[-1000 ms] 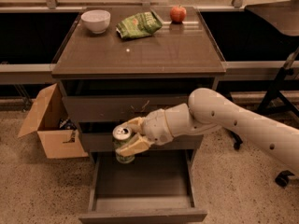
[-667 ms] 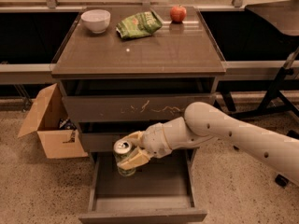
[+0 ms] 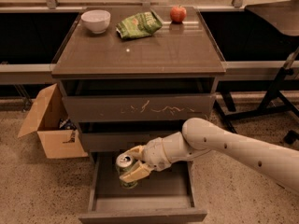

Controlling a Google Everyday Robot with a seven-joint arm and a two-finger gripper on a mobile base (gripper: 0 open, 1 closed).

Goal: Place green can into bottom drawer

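My gripper (image 3: pixel 132 164) is shut on the green can (image 3: pixel 125 170), with its cream fingers (image 3: pixel 135 173) clamped on the can's sides. The can stands upright, silver top up, low inside the open bottom drawer (image 3: pixel 140 202), toward its left half. I cannot tell whether the can's base touches the drawer floor. The white arm reaches in from the right, under the middle drawer. The two upper drawers are shut; the top one has white scratches on its front.
On the cabinet top (image 3: pixel 140 50) lie a white bowl (image 3: pixel 96 20), a green snack bag (image 3: pixel 139 24) and a red apple (image 3: pixel 177 14). A cardboard box (image 3: pixel 49 125) stands on the floor at the left. A dark stand (image 3: pixel 275 92) is at the right.
The arm has lowered the can from in front of the middle drawer down into the open bottom drawer, moving slightly right. The grip on the can is unchanged.
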